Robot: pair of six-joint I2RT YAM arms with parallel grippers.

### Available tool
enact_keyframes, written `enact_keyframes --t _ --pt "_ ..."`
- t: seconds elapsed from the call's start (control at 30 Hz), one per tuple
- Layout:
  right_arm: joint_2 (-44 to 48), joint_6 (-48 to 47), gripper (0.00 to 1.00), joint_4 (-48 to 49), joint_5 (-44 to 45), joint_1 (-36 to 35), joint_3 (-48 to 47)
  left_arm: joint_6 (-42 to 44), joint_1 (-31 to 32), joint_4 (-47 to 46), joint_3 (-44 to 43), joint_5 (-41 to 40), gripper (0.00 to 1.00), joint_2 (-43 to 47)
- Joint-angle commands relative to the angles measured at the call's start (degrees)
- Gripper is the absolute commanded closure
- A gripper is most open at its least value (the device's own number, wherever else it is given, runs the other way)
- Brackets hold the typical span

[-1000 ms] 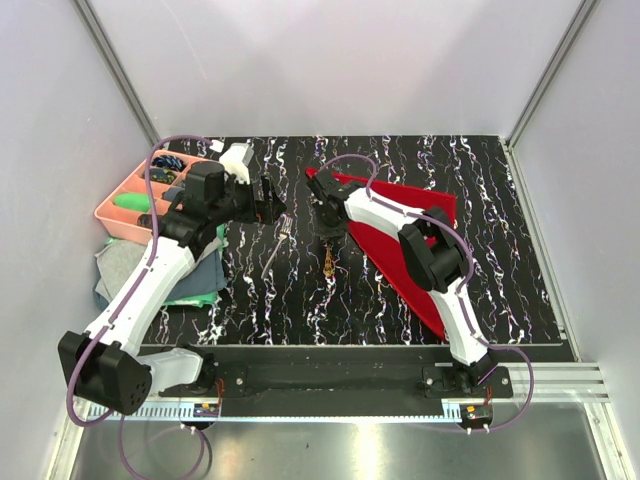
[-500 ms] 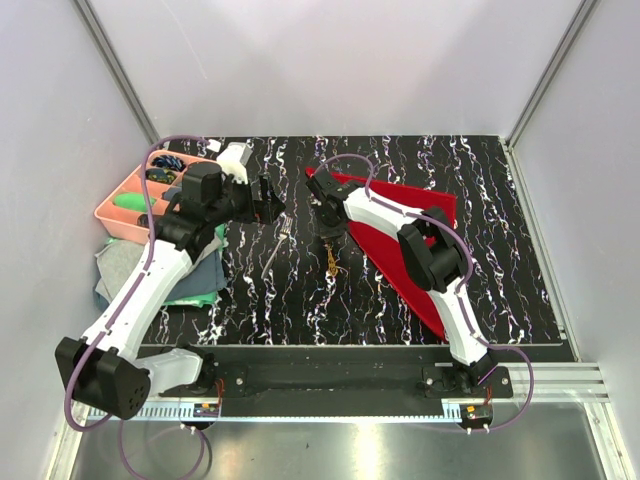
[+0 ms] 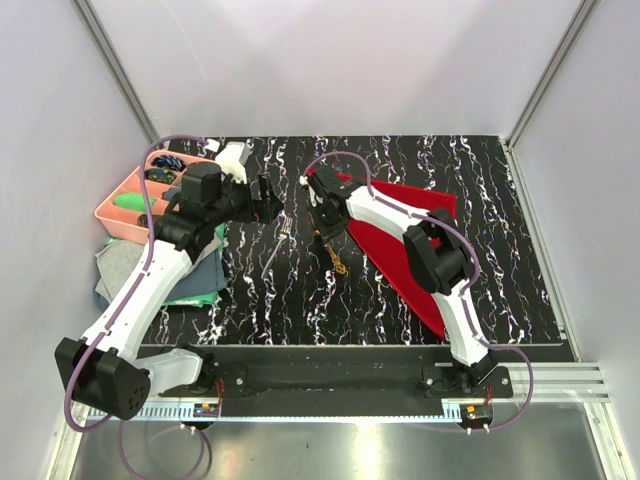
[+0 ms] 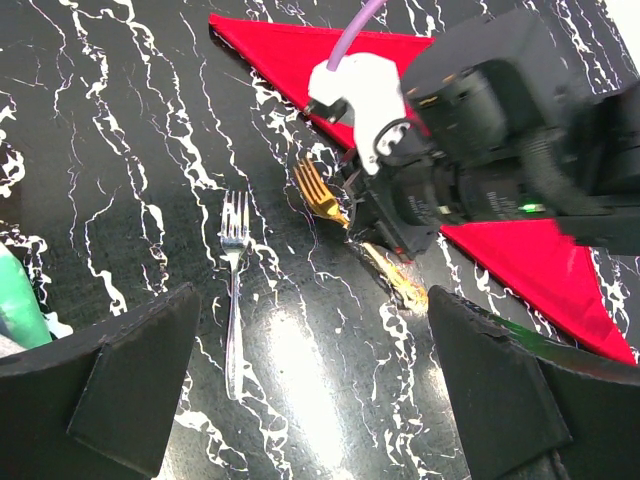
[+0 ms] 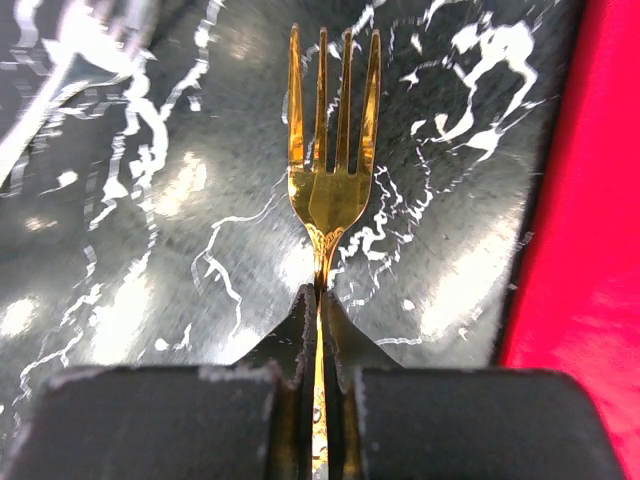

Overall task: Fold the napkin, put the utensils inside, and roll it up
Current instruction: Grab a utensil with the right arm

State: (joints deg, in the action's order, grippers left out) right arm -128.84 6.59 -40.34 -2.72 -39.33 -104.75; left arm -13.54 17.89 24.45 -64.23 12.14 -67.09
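Right gripper (image 5: 320,320): clamped on gold fork (image 5: 328,190), beside red napkin (image 3: 400,235). Left gripper (image 4: 310,400): jaws spread, empty, above silver fork (image 4: 233,290).

We find no readable text, labels, brand names, numbers or signs in any of the three views.
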Motion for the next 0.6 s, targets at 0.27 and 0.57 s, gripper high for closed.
enact_keyframes --t 0.27,0.57 --pt "10.09 -6.33 1.0 0.35 2.37 -0.4 0.69 0.44 -0.4 -1.68 -0.73 -0.1 0.01 0.64" --pt "10.97 -8.7 1.0 0.0 1.67 1.01 -0.81 0.62 -0.49 -1.68 -0.37 -0.63 0.01 0.82"
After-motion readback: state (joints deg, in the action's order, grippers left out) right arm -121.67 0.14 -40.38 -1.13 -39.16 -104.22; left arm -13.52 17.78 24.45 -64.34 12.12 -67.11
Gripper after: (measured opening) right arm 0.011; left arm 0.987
